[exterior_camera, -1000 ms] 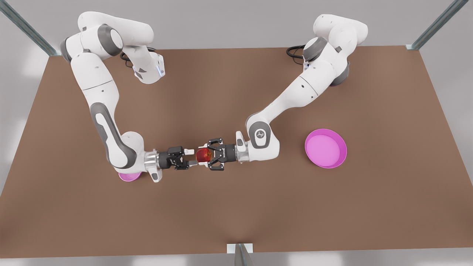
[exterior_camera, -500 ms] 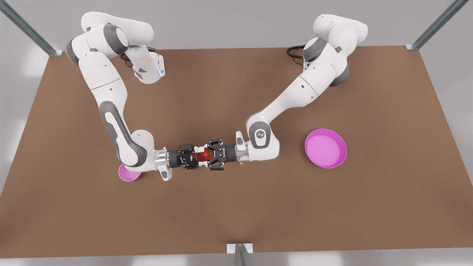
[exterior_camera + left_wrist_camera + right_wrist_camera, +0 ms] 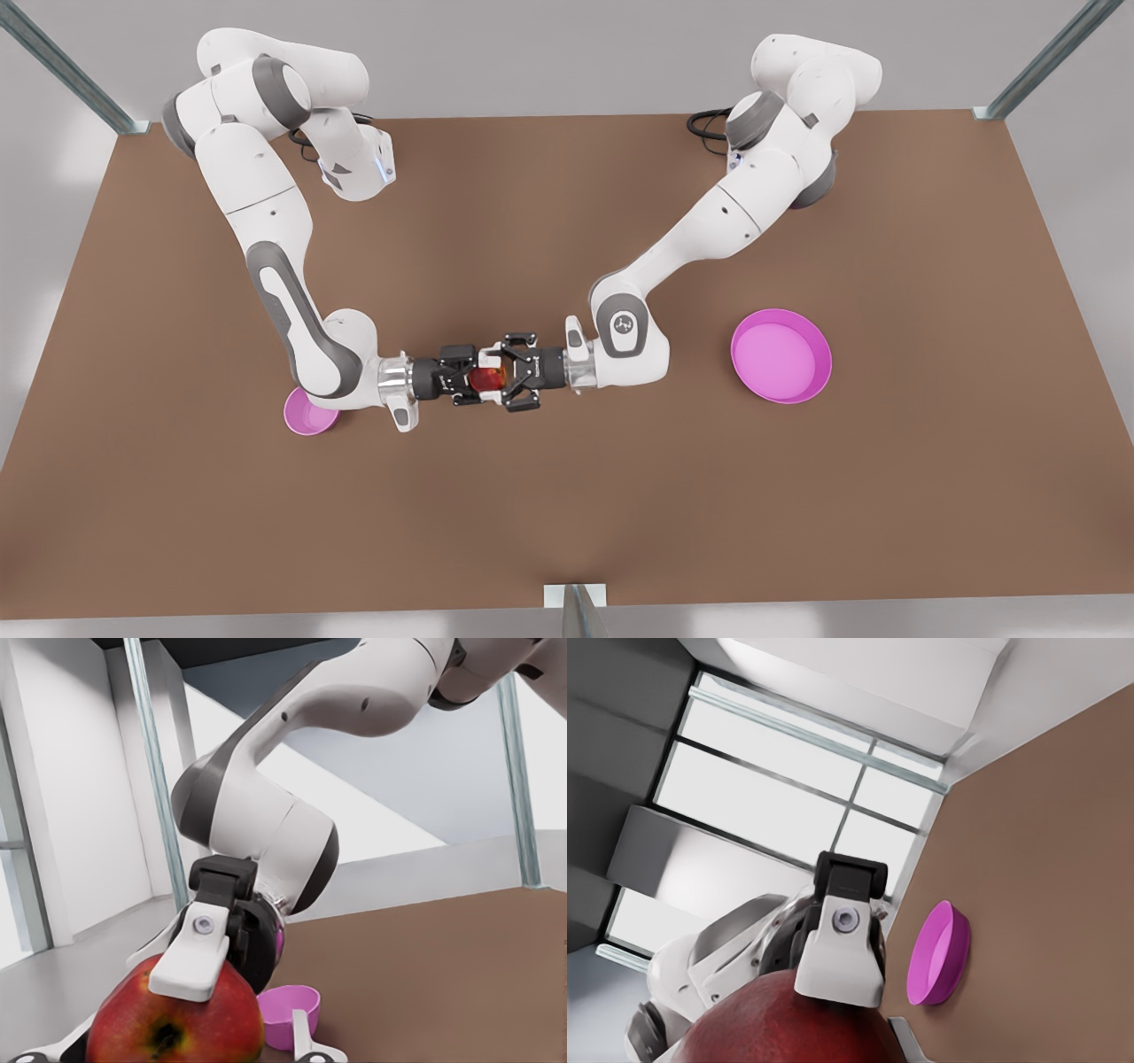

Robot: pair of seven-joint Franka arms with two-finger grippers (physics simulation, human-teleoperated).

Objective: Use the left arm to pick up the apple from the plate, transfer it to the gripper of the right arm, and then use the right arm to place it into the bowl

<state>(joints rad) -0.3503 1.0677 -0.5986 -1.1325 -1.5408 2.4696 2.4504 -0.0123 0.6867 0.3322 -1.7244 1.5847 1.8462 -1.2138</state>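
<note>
The left pincer point(image 3: 498, 377) grips the apple point(image 3: 486, 379) in the air over the middle of the surface point(image 3: 567, 496), held out sideways so the right pincer point(image 3: 478, 379) can take it. I cannot tell if the right one has a grip on it.

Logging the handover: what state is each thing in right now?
apple: off the table, between the two grippers.
left gripper: shut on the apple.
right gripper: at the apple, opposite the left gripper; its grip is unclear.
plate: empty, flat on the table.
bowl: upright on the table, partly under the right arm.
</note>
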